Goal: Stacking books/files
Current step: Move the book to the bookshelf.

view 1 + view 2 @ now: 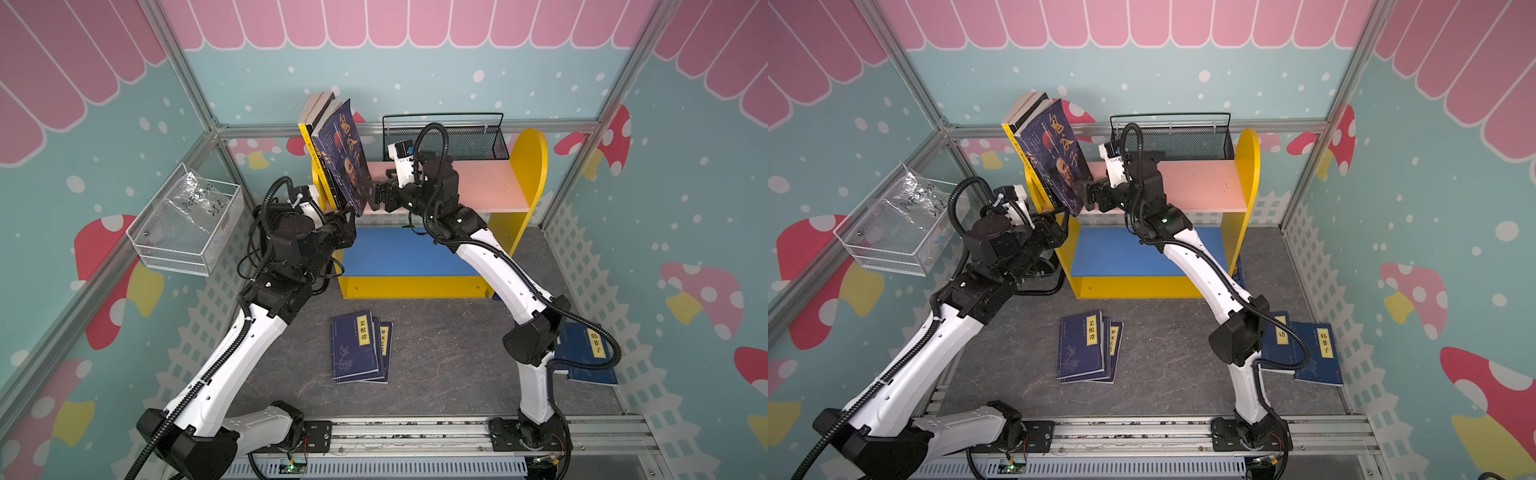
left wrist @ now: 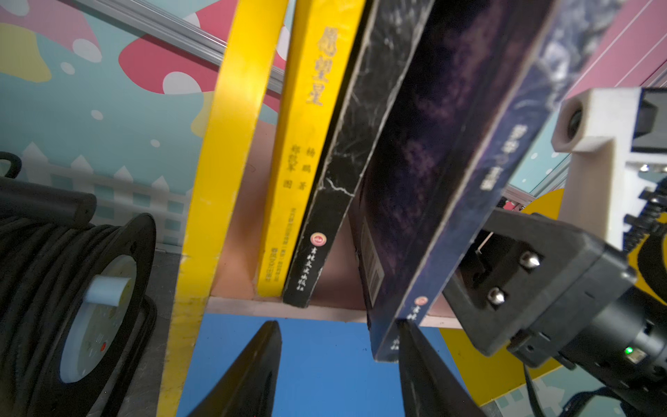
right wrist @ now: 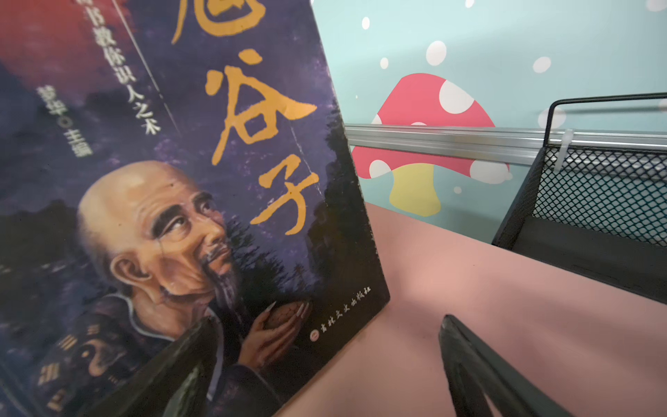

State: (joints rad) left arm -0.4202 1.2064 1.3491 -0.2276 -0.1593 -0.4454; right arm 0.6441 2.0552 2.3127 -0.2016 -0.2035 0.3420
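Currently three books stand at the left end of the pink shelf board, upper centre in both top views. A yellow book sits next to the yellow side panel, and a black book leans on it. The purple book with the old-man portrait is tilted, its top toward the black book and its foot apart from it, jutting past the board's front edge. The right gripper is level with the board; its jaws are wide apart and clamp nothing. One of its fingers lies against the portrait cover, the other over bare pink board. The left gripper sits just under the front edge, jaws partly apart with the blue lower board visible between them. The purple book's lower spine corner touches the inner face of one finger; it is not clamped. A pile of navy books lies flat on the grey floor, lower centre. Two more navy books lie at lower right, partly behind the right arm. A black mesh basket stands at the back of the shelf.
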